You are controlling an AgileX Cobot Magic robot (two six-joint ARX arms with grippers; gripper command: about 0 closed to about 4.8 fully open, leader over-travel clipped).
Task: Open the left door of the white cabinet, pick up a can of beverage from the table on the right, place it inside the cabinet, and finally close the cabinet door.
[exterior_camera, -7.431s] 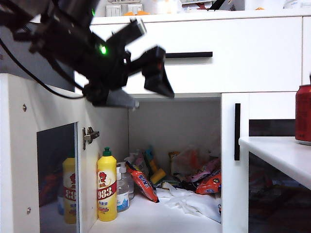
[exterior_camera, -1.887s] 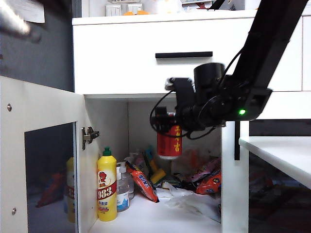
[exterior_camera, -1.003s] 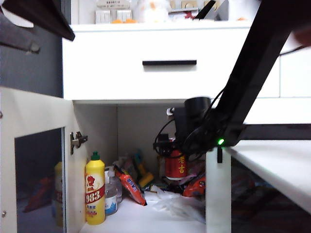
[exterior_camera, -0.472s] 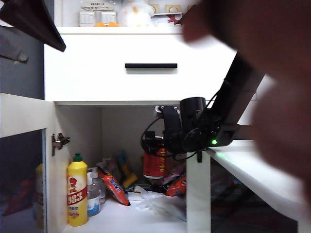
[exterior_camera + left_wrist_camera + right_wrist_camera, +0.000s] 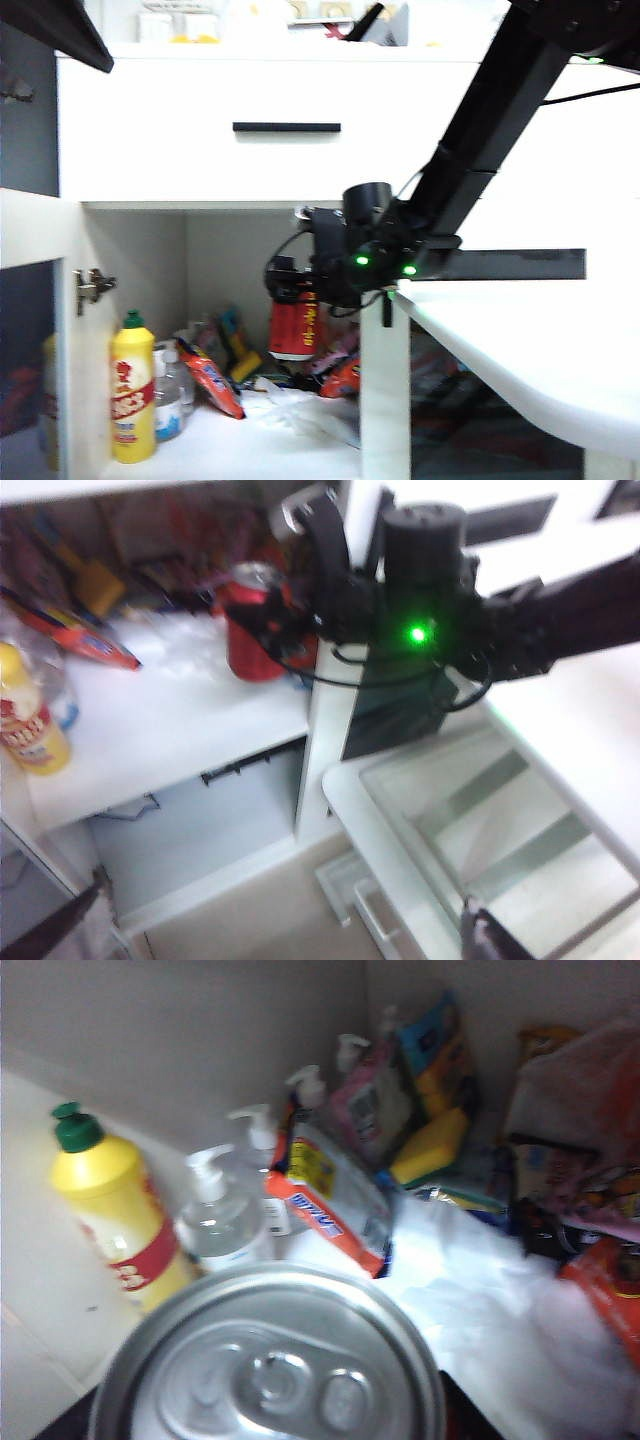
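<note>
1. The right gripper (image 5: pixel 288 300) is seen inside the open white cabinet (image 5: pixel 250 150), clamped on the can of beverage (image 5: pixel 296 328); its fingers are largely masked by the wrist housing and cables.
2. In the right wrist view only the can's silver lid is shown, blurred and cut off at the frame's edge.
3. The left gripper is barely caught: only dark finger tips (image 5: pixel 485 942) appear at the edge of the left wrist view, well apart, so the jaws are taken as spread wide with nothing between them.
4. The left door (image 5: pixel 35 300) is cut off at the frame's side.
5. Yellow characters on the can are blurred; so is the lettering on the yellow bottle (image 5: pixel 132 400).
6. Compared with half a second earlier, the blurred dark shape over the table (image 5: pixel 520 350) is gone, and the whole view has shifted.
</note>
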